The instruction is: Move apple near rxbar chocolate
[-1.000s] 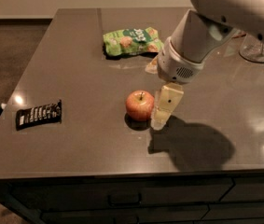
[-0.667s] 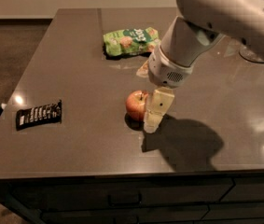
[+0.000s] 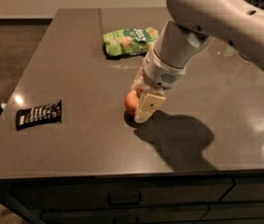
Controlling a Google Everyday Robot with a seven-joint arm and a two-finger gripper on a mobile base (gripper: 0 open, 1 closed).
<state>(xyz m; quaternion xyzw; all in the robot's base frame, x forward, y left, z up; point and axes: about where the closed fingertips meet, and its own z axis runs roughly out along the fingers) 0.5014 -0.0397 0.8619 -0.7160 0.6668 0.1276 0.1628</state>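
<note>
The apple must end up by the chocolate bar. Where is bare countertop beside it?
Bare counter lies between the rxbar chocolate and the apple, and behind the bar. Crowded at the apple, where the gripper sits, and by the green bag.

claw (image 3: 142,104) at desk (image 3: 75,139) centre, covering apple (image 3: 130,101) right half | arm (image 3: 215,13) cut by top and right edges | bar (image 3: 38,114) lettering too small to read | desk right side cut off

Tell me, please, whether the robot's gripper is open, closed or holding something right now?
Gripper: down at the small round red-orange apple; open or closed cannot be told.
</note>
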